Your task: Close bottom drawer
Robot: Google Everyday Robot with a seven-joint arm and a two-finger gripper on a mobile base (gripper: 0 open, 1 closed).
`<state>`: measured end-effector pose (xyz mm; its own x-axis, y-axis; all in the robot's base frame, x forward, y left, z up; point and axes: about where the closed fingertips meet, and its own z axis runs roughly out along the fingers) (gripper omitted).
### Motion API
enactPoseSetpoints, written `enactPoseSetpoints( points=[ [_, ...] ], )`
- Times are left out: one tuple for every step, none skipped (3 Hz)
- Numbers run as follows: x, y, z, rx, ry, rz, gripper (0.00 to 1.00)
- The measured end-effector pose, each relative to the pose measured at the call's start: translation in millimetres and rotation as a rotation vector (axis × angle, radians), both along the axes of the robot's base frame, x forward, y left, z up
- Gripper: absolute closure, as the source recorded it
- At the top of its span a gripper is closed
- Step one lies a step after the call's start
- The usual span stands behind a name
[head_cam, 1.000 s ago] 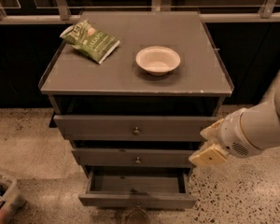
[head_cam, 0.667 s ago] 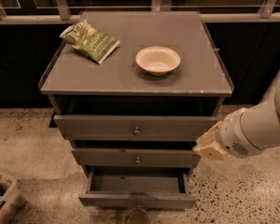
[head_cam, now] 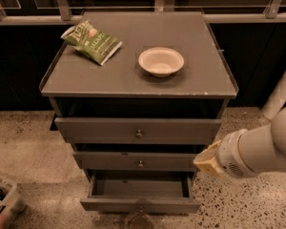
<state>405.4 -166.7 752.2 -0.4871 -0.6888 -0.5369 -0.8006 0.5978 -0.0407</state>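
The grey cabinet (head_cam: 138,75) has three drawers. The bottom drawer (head_cam: 140,204) is pulled out toward me, its empty inside showing and its small round knob at the front edge. The middle drawer (head_cam: 140,161) and the top drawer (head_cam: 138,130) stand out only a little. My gripper (head_cam: 207,160), with yellowish fingers on a white arm (head_cam: 262,147), is at the right side of the cabinet, level with the middle drawer and just above the bottom drawer's right corner. It holds nothing that I can see.
A green chip bag (head_cam: 91,41) and a white bowl (head_cam: 161,61) lie on the cabinet top. A bin with cans (head_cam: 1,202) sits on the speckled floor at lower left. A round dark object (head_cam: 139,221) is on the floor before the bottom drawer.
The gripper's two fingers, seen apart before, now look drawn together. The arm has shifted slightly. The drawers have not moved.
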Motion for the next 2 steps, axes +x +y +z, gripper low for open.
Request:
enactPoseSetpoints(
  points=[
    [-22,18,-79,0.112,0.054,-0.058,1.0],
    [-28,43,-158,0.229,0.107,-0.113,1.0]
  ],
)
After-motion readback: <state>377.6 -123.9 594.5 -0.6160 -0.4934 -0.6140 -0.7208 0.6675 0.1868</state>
